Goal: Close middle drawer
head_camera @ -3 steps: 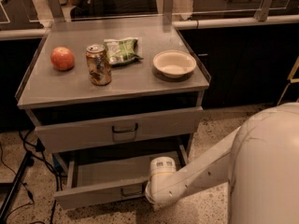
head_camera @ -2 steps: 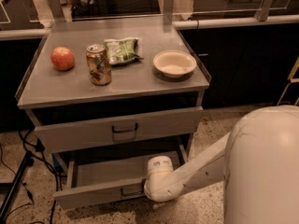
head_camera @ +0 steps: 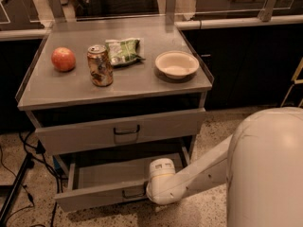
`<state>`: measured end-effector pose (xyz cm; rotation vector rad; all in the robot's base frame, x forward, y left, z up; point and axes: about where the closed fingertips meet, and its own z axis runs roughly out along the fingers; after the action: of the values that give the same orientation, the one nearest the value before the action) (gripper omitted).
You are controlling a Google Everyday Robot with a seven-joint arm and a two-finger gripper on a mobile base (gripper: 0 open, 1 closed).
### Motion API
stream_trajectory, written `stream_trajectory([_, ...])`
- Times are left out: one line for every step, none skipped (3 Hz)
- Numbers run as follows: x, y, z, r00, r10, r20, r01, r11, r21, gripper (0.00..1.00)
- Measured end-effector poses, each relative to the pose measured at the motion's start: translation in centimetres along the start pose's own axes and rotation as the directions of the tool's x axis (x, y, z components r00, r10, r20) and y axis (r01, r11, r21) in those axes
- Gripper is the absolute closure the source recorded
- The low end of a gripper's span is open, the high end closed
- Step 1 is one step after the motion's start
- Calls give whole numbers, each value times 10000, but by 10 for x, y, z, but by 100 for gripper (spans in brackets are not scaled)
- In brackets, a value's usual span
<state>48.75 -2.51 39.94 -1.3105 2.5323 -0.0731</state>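
Observation:
The middle drawer [head_camera: 102,197] is pulled out, with its shallow grey inside showing and a small dark loop handle [head_camera: 133,193] on its low front panel. My gripper [head_camera: 154,189] is at the end of the white arm [head_camera: 199,174], against the drawer's front panel just right of the handle. Its fingers are hidden behind the wrist. The taller grey drawer front [head_camera: 120,131] above has a larger handle and stands slightly out from the cabinet.
On the cabinet top [head_camera: 142,86] are a red apple [head_camera: 63,59], a soda can [head_camera: 100,65], a green chip bag [head_camera: 123,50] and a white bowl [head_camera: 177,64]. Dark counters stand behind. Cables and a stand leg [head_camera: 16,186] lie on the floor at the left.
The arm has shifted slightly to the left at the drawer front. The middle drawer stands open about as far as before.

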Motion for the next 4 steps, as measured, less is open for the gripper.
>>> stream_trajectory([0,0,0,10000,0,0,0,10000,0,37])
stream_trajectory([0,0,0,10000,0,0,0,10000,0,14])
stream_trajectory([0,0,0,10000,-1,-1,1,10000,-1,0])
stream_trajectory([0,0,0,10000,-1,-1,1,10000,-1,0])
